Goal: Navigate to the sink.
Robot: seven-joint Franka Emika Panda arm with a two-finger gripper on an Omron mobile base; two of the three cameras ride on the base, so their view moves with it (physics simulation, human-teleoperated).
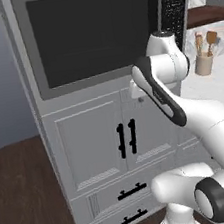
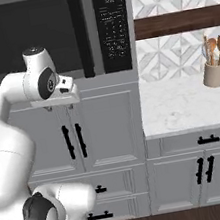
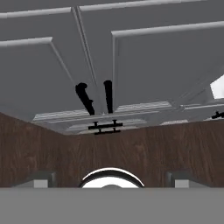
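The sink is out of view. My gripper (image 2: 56,107) hangs from the folded arm in front of a tall grey cabinet, pointing down, just above its double doors (image 2: 74,141). In the hand view the two fingertips (image 3: 41,178) stand far apart with nothing between them, so the gripper (image 3: 112,180) is open. That view looks down along the cabinet doors (image 3: 96,98) to the dark wood floor (image 3: 43,148).
A built-in oven (image 1: 92,31) with a black control panel (image 2: 113,25) sits in the tall cabinet. To its right are a white marble counter (image 2: 182,105), a beige utensil crock (image 2: 213,74) and a wooden shelf (image 2: 178,22). Open wood floor (image 1: 25,197) lies to the left.
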